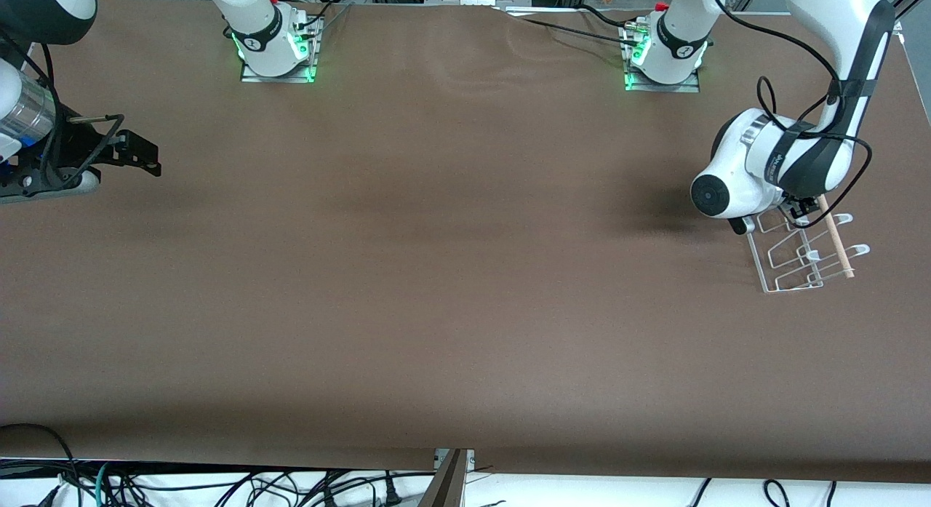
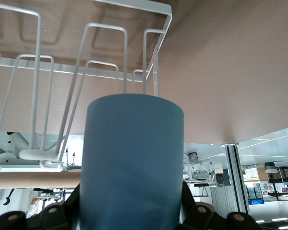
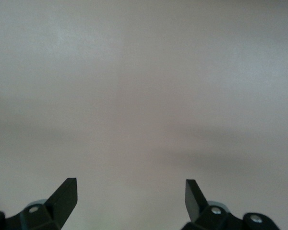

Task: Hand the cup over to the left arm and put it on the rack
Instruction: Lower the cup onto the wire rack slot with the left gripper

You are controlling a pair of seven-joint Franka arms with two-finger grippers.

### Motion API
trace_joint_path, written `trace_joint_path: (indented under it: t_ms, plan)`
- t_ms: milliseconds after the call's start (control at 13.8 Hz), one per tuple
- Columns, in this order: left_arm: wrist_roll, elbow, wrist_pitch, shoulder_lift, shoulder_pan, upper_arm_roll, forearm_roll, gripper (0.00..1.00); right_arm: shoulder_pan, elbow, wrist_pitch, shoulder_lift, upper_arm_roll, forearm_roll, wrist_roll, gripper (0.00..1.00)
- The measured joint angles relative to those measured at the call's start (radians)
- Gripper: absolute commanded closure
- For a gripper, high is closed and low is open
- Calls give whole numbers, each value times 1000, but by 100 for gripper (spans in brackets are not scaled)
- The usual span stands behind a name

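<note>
The light-blue cup (image 2: pixel 132 158) is held in my left gripper (image 2: pixel 132 206), whose black fingers (image 2: pixel 188 199) press its sides. In the front view the left arm's wrist hides the cup; the left gripper (image 1: pixel 796 210) is low over the end of the white wire rack (image 1: pixel 796 263) that lies farther from the front camera. In the left wrist view the rack's prongs (image 2: pixel 86 72) stand just past the cup's end, and its wooden dowel (image 2: pixel 33 179) shows beside the cup. My right gripper (image 1: pixel 145 156) is open and empty (image 3: pixel 131 191) over the table's right-arm end.
The rack stands on the brown table (image 1: pixel 436 274) near the left arm's end, with its dowel (image 1: pixel 836 238) along the outer side. The arm bases (image 1: pixel 273 41) (image 1: pixel 665 52) stand along the edge farthest from the front camera. Cables (image 1: pixel 218 485) hang below the near edge.
</note>
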State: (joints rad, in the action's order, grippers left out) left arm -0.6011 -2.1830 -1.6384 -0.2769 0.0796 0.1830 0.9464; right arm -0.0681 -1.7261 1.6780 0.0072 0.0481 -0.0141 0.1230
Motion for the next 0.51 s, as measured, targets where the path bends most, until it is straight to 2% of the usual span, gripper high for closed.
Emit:
trace_joint_path:
  t_ms: [289,506]
  plan:
    - [5,3,-1,2,0,0,16,0,-2,3,0,1,0,0,-39,1]
    - [7,13,-1,39,0,0,16,0,-9,3,0,1,-2,0,-46,1]
